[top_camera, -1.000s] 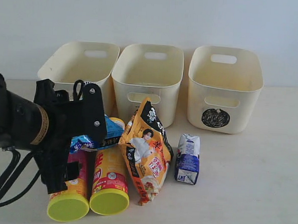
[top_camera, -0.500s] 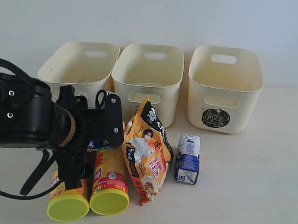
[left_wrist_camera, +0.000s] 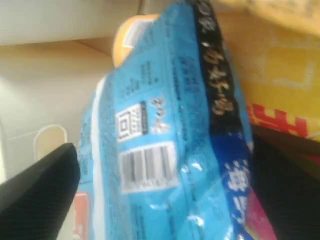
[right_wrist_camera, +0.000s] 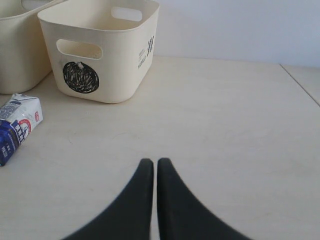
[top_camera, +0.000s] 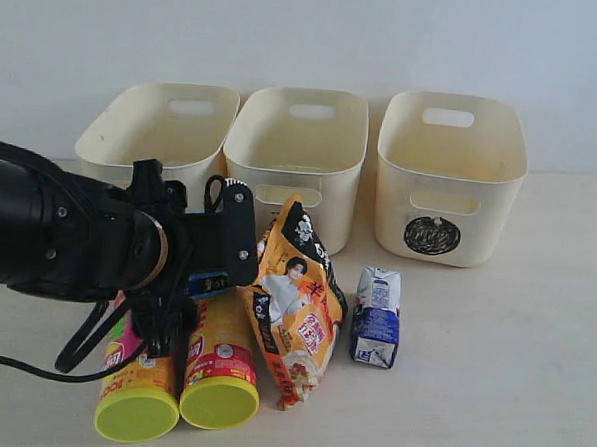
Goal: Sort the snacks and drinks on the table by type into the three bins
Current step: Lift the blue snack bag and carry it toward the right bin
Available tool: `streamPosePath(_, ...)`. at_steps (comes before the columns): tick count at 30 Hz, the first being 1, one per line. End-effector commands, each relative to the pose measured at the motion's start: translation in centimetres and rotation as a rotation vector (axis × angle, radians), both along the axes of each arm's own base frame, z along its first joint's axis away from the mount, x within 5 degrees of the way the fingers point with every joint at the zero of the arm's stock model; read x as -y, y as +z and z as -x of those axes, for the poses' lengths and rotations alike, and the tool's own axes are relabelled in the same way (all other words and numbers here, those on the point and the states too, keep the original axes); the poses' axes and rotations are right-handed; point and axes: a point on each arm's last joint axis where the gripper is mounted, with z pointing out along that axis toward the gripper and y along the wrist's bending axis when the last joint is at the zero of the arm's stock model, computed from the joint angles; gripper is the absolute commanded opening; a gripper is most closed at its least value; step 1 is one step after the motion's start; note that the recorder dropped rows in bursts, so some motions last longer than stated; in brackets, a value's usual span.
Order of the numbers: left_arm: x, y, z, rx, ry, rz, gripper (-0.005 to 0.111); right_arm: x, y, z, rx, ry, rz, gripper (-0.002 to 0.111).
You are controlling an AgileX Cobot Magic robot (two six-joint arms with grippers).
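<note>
A crinkly blue bag (left_wrist_camera: 165, 100) lies between the spread fingers (left_wrist_camera: 45, 195) of my open left gripper (left_wrist_camera: 165, 150). In the exterior view that gripper (top_camera: 216, 269) hangs over the far ends of the pink tube (top_camera: 135, 380) and the yellow tube (top_camera: 219, 365), and only a scrap of the blue bag (top_camera: 209, 281) shows. The orange-black bag (top_camera: 294, 303) leans beside them. The blue and white carton (top_camera: 377, 316) lies to its right. My right gripper (right_wrist_camera: 151, 163) is shut and empty above the table (right_wrist_camera: 225, 125).
Three cream bins stand in a row at the back: left (top_camera: 113, 134), middle (top_camera: 296, 178), and right (top_camera: 490, 209) with the scribbled circle. The circle bin (right_wrist_camera: 125, 70) and the carton (right_wrist_camera: 17, 125) also show in the right wrist view.
My left arm has swung right and lower, over the tubes. Its fingers now straddle the blue bag. Nothing on the table has moved.
</note>
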Motion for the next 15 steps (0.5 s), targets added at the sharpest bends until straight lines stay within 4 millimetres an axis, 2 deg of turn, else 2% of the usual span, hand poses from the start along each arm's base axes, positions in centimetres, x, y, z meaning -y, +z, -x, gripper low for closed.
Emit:
streamPosePath(1,0.7,-0.2,-0.7,0.005,0.014,0.015,0.081,0.0,0.0,0.0,0.008,0.001,0.007,0.0)
streamPosePath(15,0.2,-2.7,-1.3,-0.035,0.102,-0.101,0.08,0.0,0.0,0.0,0.008,0.001,0.007,0.0)
